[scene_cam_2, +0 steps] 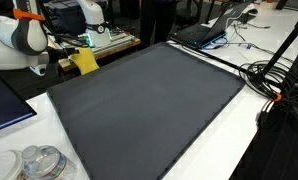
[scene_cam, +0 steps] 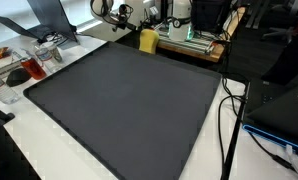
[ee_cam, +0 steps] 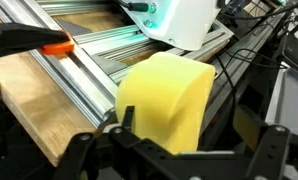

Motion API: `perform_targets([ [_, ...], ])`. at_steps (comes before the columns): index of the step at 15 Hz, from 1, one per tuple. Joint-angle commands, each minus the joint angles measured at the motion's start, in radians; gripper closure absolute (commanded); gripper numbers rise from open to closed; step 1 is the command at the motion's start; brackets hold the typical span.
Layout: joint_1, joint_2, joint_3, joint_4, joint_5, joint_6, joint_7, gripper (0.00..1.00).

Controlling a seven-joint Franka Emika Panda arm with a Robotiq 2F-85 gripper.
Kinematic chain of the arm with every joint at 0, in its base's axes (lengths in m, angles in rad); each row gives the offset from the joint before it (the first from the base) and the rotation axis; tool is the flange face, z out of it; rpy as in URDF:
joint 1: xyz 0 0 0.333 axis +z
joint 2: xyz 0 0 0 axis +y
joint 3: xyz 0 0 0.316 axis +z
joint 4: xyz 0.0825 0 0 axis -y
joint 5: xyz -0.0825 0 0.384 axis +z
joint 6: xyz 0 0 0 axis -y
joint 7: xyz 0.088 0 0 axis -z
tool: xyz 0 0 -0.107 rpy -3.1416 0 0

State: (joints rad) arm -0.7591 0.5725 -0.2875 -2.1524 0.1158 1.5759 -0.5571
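Observation:
A yellow foam block (ee_cam: 164, 100) stands upright at the far edge of the dark grey mat (scene_cam: 129, 110), against an aluminium rail frame (ee_cam: 99, 60). Both exterior views show the block (scene_cam: 148, 40) (scene_cam_2: 84, 62). My gripper (ee_cam: 189, 125) is open, with the block between its two black fingers. The block sits closer to the left finger (ee_cam: 124, 118) than to the right finger (ee_cam: 252, 130), and neither one squeezes it. In an exterior view the white arm (scene_cam_2: 19, 40) reaches the block from the side, with the gripper (scene_cam_2: 67, 60) right beside it.
A white device (ee_cam: 184, 20) and an orange clamp (ee_cam: 57, 45) sit on the rail frame behind the block. Clear plastic containers (scene_cam: 34, 62) stand beside the mat. A laptop (scene_cam_2: 204, 32) and black cables (scene_cam_2: 274, 75) lie along another edge.

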Motion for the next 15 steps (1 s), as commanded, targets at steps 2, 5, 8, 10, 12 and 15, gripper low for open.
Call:
perform_targets([
  [2,0.036,-0.073,-0.009,-0.141,0.0,0.143,0.142,0.0],
  [5,0.061,-0.099,-0.014,-0.203,-0.01,0.237,0.198,0.26],
  [8,0.086,-0.128,-0.025,-0.248,-0.021,0.299,0.233,0.48],
  [10,0.102,-0.146,-0.035,-0.272,-0.032,0.326,0.249,0.62],
  [12,0.116,-0.168,-0.048,-0.291,-0.044,0.349,0.259,0.76],
  [15,0.13,-0.201,-0.063,-0.315,-0.061,0.354,0.253,0.93],
])
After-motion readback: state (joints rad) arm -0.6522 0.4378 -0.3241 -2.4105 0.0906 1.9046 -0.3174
